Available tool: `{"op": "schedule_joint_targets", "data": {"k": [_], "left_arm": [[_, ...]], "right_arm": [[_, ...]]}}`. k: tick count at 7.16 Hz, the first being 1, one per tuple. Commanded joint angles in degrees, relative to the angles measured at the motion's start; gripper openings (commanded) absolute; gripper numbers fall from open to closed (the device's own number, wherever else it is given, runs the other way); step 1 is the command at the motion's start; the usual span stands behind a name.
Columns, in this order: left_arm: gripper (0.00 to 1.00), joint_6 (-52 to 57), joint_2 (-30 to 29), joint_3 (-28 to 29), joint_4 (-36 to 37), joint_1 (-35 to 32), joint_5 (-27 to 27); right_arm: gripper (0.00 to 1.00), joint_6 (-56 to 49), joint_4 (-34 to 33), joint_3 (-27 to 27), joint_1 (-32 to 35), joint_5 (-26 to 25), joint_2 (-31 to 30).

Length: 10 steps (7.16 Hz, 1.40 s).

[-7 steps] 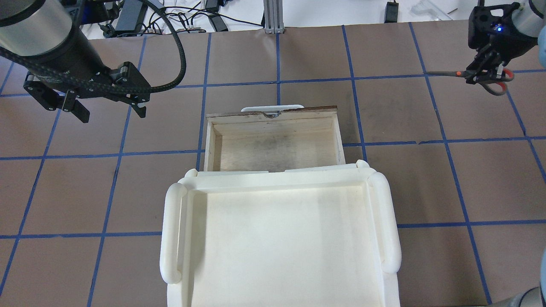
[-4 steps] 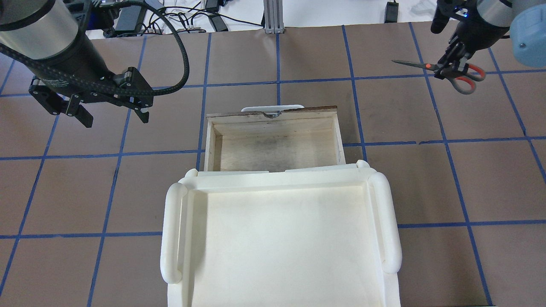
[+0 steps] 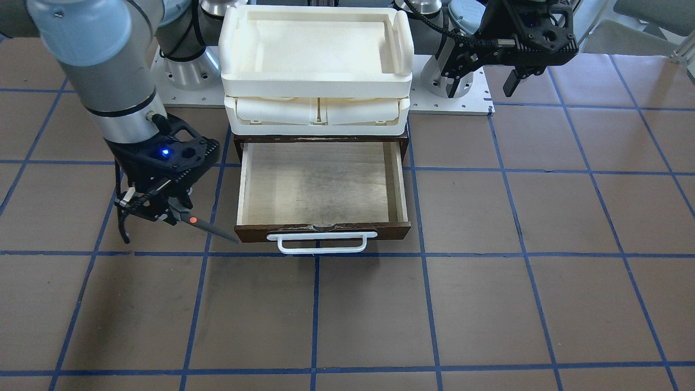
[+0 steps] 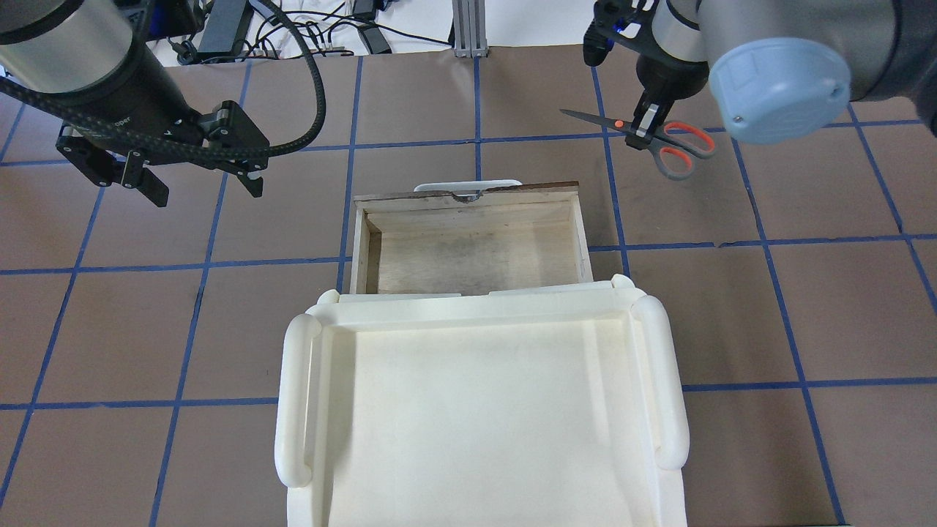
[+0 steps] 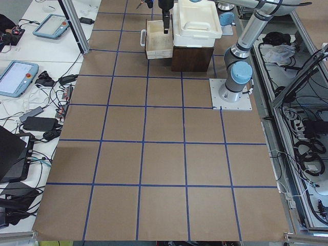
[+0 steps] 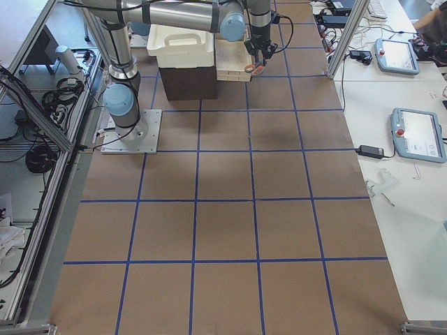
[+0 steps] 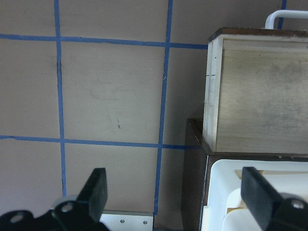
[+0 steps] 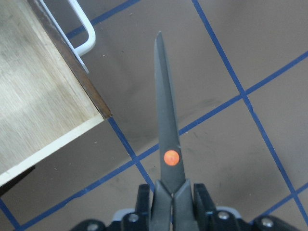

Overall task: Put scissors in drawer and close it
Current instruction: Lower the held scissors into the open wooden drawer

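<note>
The scissors (image 4: 677,146), dark grey with orange-red lined handles and an orange pivot dot, are held in my right gripper (image 4: 641,132), which is shut on them just behind the pivot. They hang above the table beyond the drawer's front right corner, blades pointing left in the overhead view. The right wrist view shows the blades (image 8: 166,130) beside the drawer corner (image 8: 43,96). The drawer (image 4: 476,256) is pulled open, its plywood interior bare, with its white handle (image 3: 320,243) in front. My left gripper (image 4: 203,187) is open and empty, left of the drawer.
A cream-white plastic tray unit (image 4: 483,410) sits on top of the dark brown cabinet, over the drawer's back. Brown table mat with blue tape grid (image 4: 805,307) lies all round. Cables and power bricks (image 4: 307,29) lie beyond the table's far edge.
My right gripper has carried the scissors left, from the table's far right towards the drawer's front corner. The left gripper has shifted only slightly and stays open.
</note>
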Motion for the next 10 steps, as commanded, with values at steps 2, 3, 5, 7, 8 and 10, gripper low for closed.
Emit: {"op": "schedule_joint_targets", "data": {"k": [2, 3, 5, 7, 8, 10], "left_arm": [[1.00, -0.55, 0.16, -0.07, -0.26, -0.07, 0.12], [1.00, -0.82, -0.20, -0.07, -0.52, -0.24, 0.38], [1.00, -3.52, 0.68, 0.02, -1.66, -0.24, 0.30], [1.00, -2.68, 0.15, 0.02, -1.76, -0.07, -0.06], [1.00, -2.75, 0.24, 0.02, -1.76, -0.07, -0.06], [1.00, -2.67, 0.33, -0.07, -1.84, -0.07, 0.03]], "right_arm": [[0.00, -6.32, 0.01, 0.73, 8.60, 0.44, 0.54], [0.00, -8.78, -0.07, 0.82, 10.97, 0.63, 1.33], [0.00, -10.12, 0.28, 1.43, 13.53, 1.85, 1.94], [0.00, -12.05, -0.51, 1.61, 14.15, 4.22, 3.34], [0.00, -16.67, -1.99, 1.70, 15.02, 4.40, 5.01], [0.00, -17.15, -2.62, 1.96, 15.47, 4.41, 6.34]]}}
